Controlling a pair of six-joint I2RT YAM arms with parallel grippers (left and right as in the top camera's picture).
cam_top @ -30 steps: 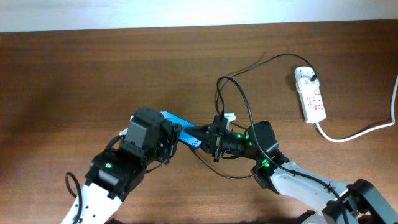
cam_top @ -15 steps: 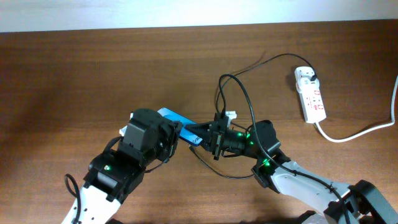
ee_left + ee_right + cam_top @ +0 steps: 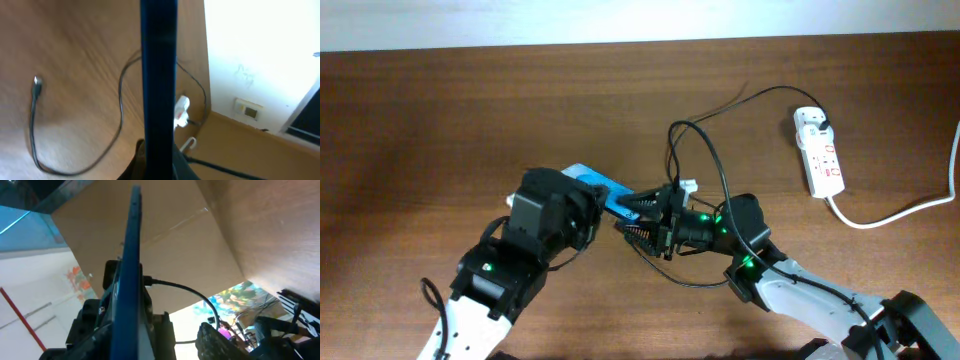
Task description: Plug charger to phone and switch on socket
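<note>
The phone (image 3: 592, 181), blue-screened, is held tilted above the table by my left gripper (image 3: 592, 205), which is shut on it. In the left wrist view the phone (image 3: 159, 70) stands edge-on, rising from the closed jaws of my left gripper (image 3: 159, 162). My right gripper (image 3: 632, 217) is open at the phone's right end. In the right wrist view the phone (image 3: 127, 275) lies against one finger while the other finger (image 3: 216, 341) stands well apart. The charger cable (image 3: 712, 165) loops over the table to the socket (image 3: 821, 152). Its connector tip (image 3: 36, 85) lies loose on the wood.
A thick white cord (image 3: 900, 211) runs from the socket off the right edge. Loops of black cable lie around and under my right arm (image 3: 790, 285). The wall edge (image 3: 620, 22) runs along the back of the wooden table.
My right gripper has opened and let go of the phone's end. My left gripper has shifted a little forward with the phone still in it.
</note>
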